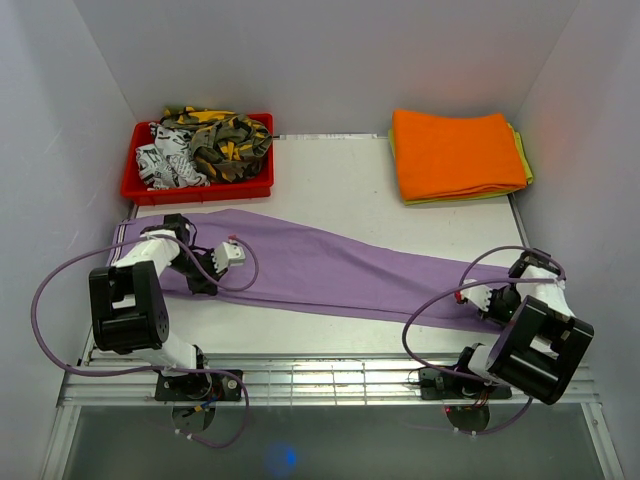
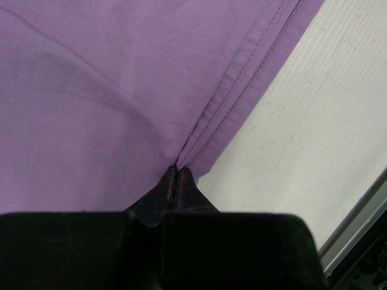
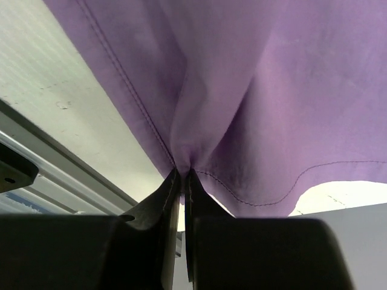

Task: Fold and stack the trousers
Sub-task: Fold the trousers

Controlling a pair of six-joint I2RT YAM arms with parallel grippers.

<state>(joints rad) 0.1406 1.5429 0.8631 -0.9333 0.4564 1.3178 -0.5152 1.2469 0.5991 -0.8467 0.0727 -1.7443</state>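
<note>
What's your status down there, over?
Left hand shut on trousers, wide end. Right hand shut on narrow end. Cloth stretched flat, folded lengthwise. Nothing in the way.

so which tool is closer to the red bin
Left. The left tool, shut on the near edge of the trousers, sits just in front of the red bin; the right tool grips their other end, far off to the right.

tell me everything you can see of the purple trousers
The trousers are lilac-purple with white stripes at the left end, of thin soft cloth with stitched seams and hems. They lie flat on the table as one long band, slanting from far left to near right, wide at the left and narrowing rightward. The left pincer is shut on their near edge by a double-stitched seam; the right pincer is shut on the narrow end, puckering the cloth.
</note>
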